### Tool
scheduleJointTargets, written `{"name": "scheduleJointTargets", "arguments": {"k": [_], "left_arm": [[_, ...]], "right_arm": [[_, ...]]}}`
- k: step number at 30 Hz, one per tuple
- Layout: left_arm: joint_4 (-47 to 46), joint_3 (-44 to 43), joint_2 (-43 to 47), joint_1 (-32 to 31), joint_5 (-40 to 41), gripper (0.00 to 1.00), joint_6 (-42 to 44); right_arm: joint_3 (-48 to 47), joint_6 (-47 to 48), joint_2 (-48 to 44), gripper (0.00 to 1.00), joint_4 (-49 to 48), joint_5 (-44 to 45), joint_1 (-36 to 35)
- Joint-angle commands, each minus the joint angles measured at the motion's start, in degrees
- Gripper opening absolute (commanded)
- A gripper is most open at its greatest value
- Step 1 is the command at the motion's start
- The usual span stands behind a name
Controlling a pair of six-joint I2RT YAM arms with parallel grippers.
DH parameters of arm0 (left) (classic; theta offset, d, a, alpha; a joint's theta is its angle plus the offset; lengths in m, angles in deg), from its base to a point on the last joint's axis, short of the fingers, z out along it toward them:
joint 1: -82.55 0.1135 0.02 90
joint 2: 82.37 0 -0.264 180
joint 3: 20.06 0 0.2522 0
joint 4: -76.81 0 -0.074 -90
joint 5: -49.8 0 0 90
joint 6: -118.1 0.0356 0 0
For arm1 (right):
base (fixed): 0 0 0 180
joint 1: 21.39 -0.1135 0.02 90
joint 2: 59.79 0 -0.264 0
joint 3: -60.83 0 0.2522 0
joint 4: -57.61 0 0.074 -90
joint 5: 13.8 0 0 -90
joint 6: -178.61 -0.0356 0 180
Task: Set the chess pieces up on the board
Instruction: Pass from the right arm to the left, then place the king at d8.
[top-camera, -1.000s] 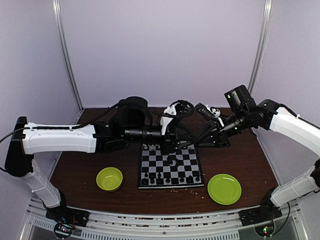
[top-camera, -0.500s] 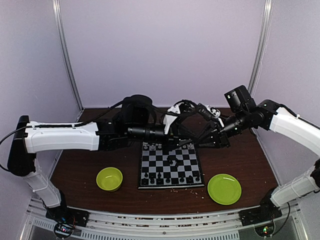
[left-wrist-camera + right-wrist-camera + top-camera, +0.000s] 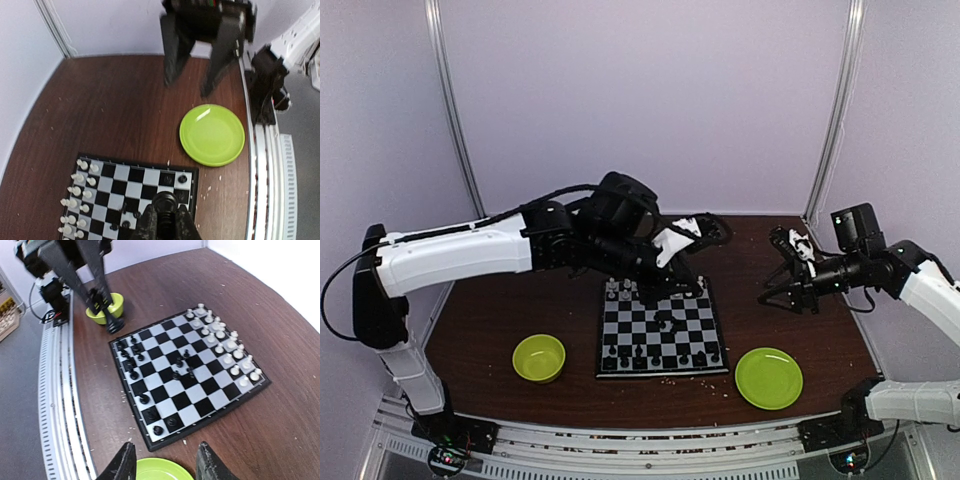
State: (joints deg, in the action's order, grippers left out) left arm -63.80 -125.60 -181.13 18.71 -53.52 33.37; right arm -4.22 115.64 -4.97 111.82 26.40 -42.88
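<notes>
The board (image 3: 692, 318) lies mid-table. White chess pieces (image 3: 620, 291) stand along its far edge and black pieces (image 3: 650, 355) along its near edge, with a few black ones (image 3: 666, 322) mid-board. My left gripper (image 3: 692, 284) hangs over the board's far right corner, shut on a black chess piece (image 3: 167, 202). In the left wrist view (image 3: 167, 214) the board (image 3: 152, 176) lies below it. My right gripper (image 3: 767, 296) is open and empty, right of the board. In its own view (image 3: 165, 467) it is above the board's corner (image 3: 195, 390) and the plate's edge.
A green bowl (image 3: 539, 357) stands left of the board, also in the right wrist view (image 3: 105, 307). A green plate (image 3: 768, 377) lies right of it near the front edge (image 3: 212, 134) (image 3: 160, 472). Pale crumbs dot the brown table. Purple walls enclose the back and sides.
The two grippers were close together above the board's far edge. The right arm has pulled back to the right. The left gripper has shifted right over the board's far right corner.
</notes>
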Motion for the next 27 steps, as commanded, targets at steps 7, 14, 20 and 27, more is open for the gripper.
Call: {"name": "scheduleJointTargets", "arguments": {"k": [7, 14, 20, 27], "left_arm": [[19.6, -8.6, -11.7, -1.3, 3.2, 0.06, 6.0], [21.8, -10.8, -17.5, -1.3, 3.0, 0.06, 6.8], [21.9, -10.6, -20.1, -1.2, 3.3, 0.06, 6.9], [21.9, -10.2, -22.9, -1.3, 3.0, 0.06, 7.2]], "right_arm": [[0.8, -0.9, 0.9, 0.40, -4.3, 5.5, 6.8], [0.8, -0.3, 1.3, 0.41, -4.0, 6.5, 6.9], [1.0, 0.3, 1.3, 0.41, -3.9, 6.7, 6.9], [0.7, 0.8, 2.2, 0.41, -3.4, 6.7, 6.9]]}}
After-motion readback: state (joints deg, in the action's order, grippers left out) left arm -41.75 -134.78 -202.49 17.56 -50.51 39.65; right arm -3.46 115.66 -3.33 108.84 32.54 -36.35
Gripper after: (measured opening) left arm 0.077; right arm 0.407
